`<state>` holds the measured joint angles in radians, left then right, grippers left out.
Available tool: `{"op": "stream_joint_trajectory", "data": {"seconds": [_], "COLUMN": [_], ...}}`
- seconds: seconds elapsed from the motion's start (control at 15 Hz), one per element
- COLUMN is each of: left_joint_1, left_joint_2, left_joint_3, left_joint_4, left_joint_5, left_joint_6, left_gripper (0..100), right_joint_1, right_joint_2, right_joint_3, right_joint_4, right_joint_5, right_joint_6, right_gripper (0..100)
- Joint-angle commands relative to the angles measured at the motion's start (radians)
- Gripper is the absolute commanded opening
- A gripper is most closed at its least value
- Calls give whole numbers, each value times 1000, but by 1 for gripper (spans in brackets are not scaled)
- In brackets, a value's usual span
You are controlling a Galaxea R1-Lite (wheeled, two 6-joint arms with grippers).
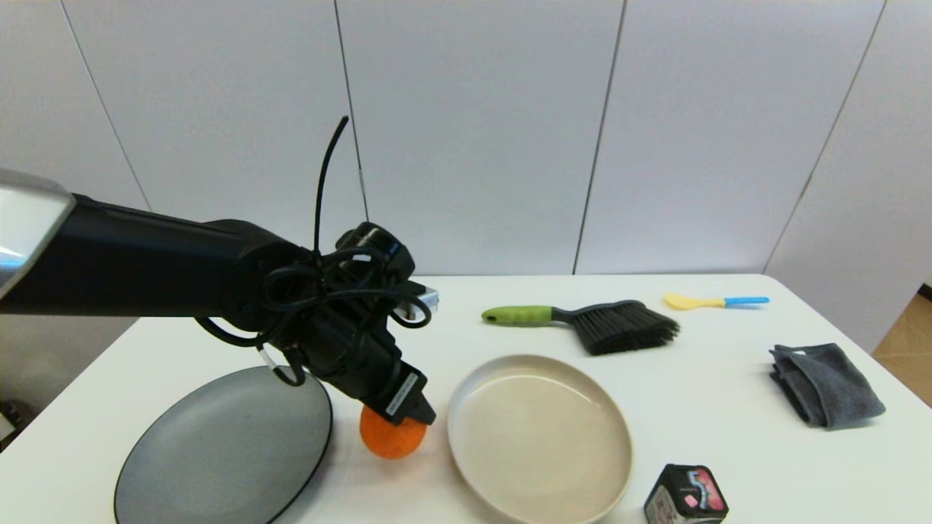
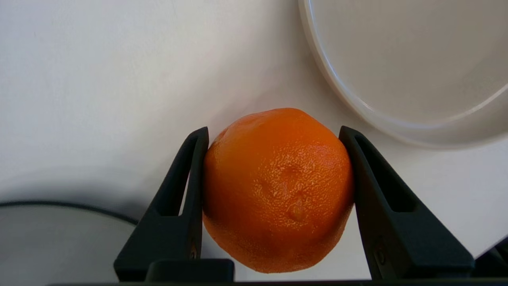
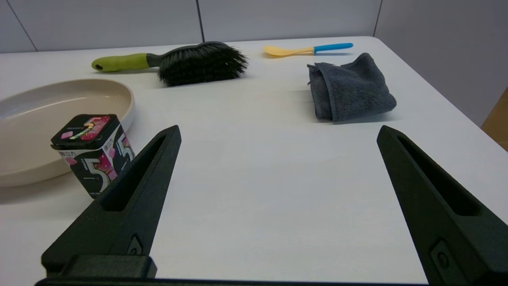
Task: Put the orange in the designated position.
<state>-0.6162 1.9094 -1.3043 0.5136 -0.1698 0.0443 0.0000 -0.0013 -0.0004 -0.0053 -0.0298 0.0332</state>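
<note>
The orange (image 1: 392, 438) is round, bright and dimpled, low over the bare white tabletop (image 2: 99, 79) between the dark grey plate (image 1: 218, 444) and the beige dish (image 1: 539, 437). My left gripper (image 1: 405, 418) reaches down onto it from the left. In the left wrist view both black fingers (image 2: 186, 190) press against the sides of the orange (image 2: 278, 190), so the left gripper (image 2: 273, 133) is shut on it. I cannot tell whether the fruit rests on the table. No mark for the designated position shows. My right gripper (image 3: 278, 131) hangs open over bare table at the front right.
A green-handled black brush (image 1: 590, 322) and a yellow-and-blue spoon (image 1: 710, 300) lie at the back. A folded grey cloth (image 1: 826, 382) is at the right. A small black gum box (image 1: 686, 495) stands at the front, beside the beige dish.
</note>
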Motion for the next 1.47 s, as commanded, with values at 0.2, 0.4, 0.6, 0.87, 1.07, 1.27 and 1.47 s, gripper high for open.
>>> {"op": "stream_joint_trajectory", "data": {"seconds": [0.2,0.4,0.6,0.87,1.07,1.27,1.47], "left_joint_1": [13,18,18,21,41,47,75], "left_joint_2": [30,27,13,-59,-167,-286,-415], "left_joint_3": [8,8,8,-1,-4,8,31], "left_joint_4": [-37,-33,-33,-38,-55,-60,-58], "left_joint_5": [0,0,1,10,32,73,131], "left_joint_6": [-14,-14,-14,-12,-12,-12,-14], "left_gripper": [100,100,100,100,100,100,100], "right_joint_1": [0,0,0,0,0,0,0], "right_joint_2": [1,1,1,1,1,1,1], "right_joint_3": [0,-1,0,0,0,0,0], "right_joint_4": [-1,-1,-1,-1,-1,-1,-1], "right_joint_5": [-1,-1,-1,-1,1,-1,-1], "right_joint_6": [1,1,1,1,1,1,1], "right_gripper": [100,100,100,100,100,100,100]}}
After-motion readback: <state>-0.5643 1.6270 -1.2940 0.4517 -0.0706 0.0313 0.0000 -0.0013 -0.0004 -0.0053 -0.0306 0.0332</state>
